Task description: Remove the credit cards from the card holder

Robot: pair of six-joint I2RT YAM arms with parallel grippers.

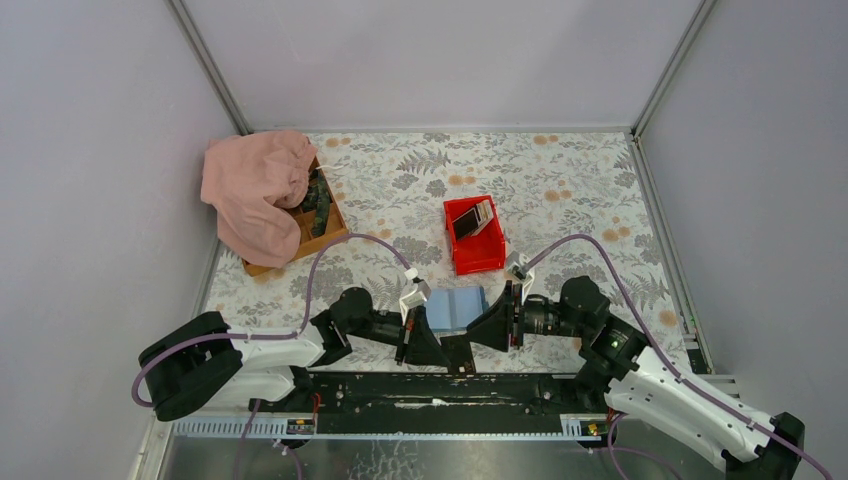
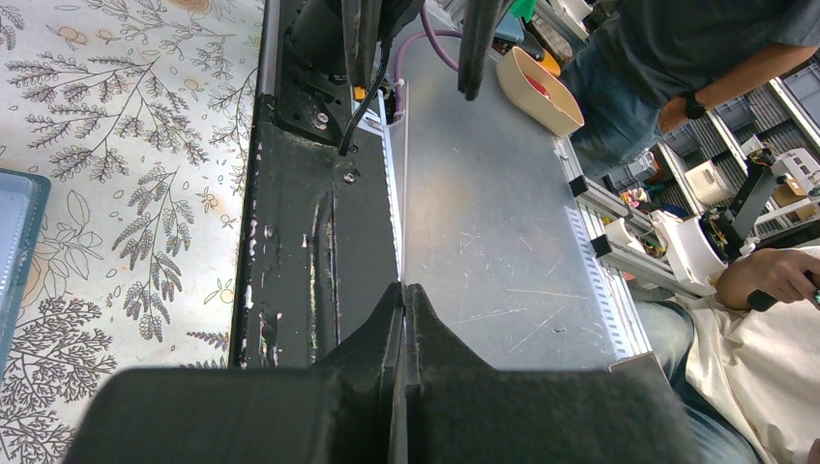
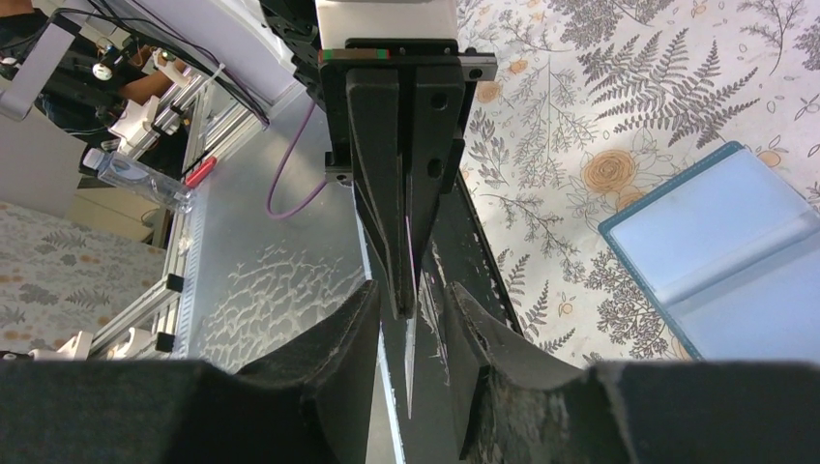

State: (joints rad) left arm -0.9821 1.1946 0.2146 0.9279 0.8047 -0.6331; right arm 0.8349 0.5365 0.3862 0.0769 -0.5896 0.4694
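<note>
Beside the open card holder (image 1: 457,305), the left gripper (image 2: 403,290) rests closed on a dark card, the right gripper (image 3: 414,290) half-parted, empty. Other credit cards (image 1: 472,220) lie in the red bin (image 1: 490,255); pockets merit checking.

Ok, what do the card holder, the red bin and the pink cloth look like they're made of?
Card holder: pale blue, smooth, with a darker teal border; probably soft plastic or faux leather. Red bin: rigid moulded plastic, by its uniform colour and straight walls. Pink cloth: matte fabric, crumpled in soft folds.
</note>
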